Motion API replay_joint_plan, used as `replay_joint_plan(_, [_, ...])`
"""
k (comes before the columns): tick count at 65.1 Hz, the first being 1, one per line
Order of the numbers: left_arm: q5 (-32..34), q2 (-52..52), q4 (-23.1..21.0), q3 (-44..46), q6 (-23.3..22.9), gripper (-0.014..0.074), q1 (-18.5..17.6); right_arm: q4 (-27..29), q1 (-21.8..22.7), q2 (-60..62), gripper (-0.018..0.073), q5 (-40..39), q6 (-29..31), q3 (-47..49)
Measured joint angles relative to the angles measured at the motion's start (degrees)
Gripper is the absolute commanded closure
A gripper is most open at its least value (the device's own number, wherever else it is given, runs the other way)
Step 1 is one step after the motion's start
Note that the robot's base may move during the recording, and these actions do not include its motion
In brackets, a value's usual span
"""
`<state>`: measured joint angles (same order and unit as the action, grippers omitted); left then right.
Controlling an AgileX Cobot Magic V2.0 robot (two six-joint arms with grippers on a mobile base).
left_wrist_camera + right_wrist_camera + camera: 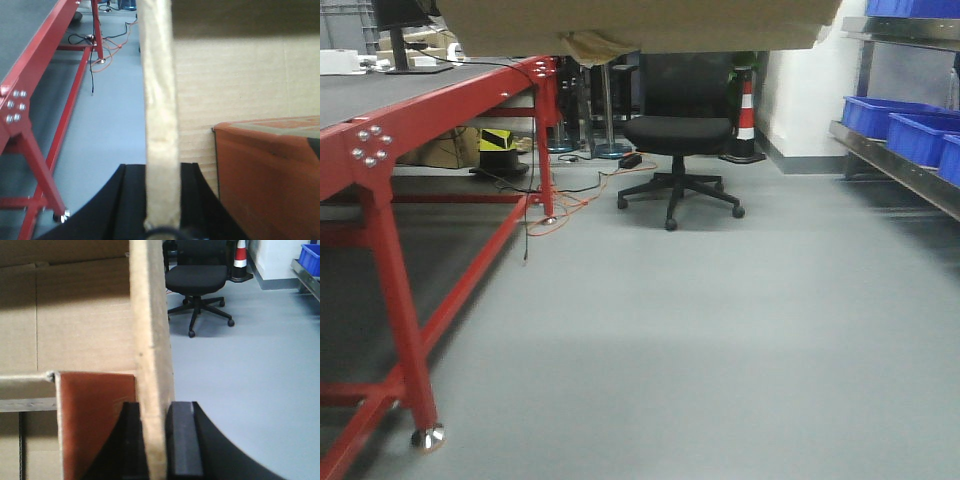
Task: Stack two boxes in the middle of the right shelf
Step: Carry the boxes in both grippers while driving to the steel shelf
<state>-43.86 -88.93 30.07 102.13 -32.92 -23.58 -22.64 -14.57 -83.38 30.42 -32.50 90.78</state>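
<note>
Soft overhead light, blurry close-ups.

Grey floor (670, 350) stretches ahead. On the left, a red table (380, 200) with a dark top, bolts shining at its corner, and a caster (427, 437) gleaming under the near leg. A monitor stand (400, 50) sits at the table's far end. Underneath, there's a yellow-and-black striped block (496, 140), and an orange cable (570, 205) snakes out across the floor. Straight ahead, a black chair (678, 135) on a star base. Just right of it, a red-and-white cone (746, 110) beside the white wall (805, 100). Blue bins (890, 118) line the far right edge.
</note>
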Motion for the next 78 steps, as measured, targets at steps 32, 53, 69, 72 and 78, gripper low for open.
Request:
replay_joint_plan(32, [0.0,0.0,0.11,0.0,0.0,0.0708,0.0,0.0,0.0,0.0,0.0713,-0.36,0.0,0.0])
replay_joint_plan(53, [0.0,0.0,0.32,0.0,0.0,0.0708,0.0,0.0,0.0,0.0,0.0713,-1.26,0.0,0.0])
replay_joint_plan(69, [0.0,0.0,0.54,0.0,0.0,0.0708,0.0,0.0,0.0,-0.1,0.0713,-1.66,0.0,0.0])
replay_joint_plan(72, [0.0,0.0,0.54,0.0,0.0,0.0708,0.0,0.0,0.0,-0.1,0.0713,-1.66,0.0,0.0])
replay_joint_plan(78, [0.0,0.0,0.54,0.0,0.0,0.0708,0.0,0.0,0.0,-0.1,0.0713,-1.73,0.0,0.0])
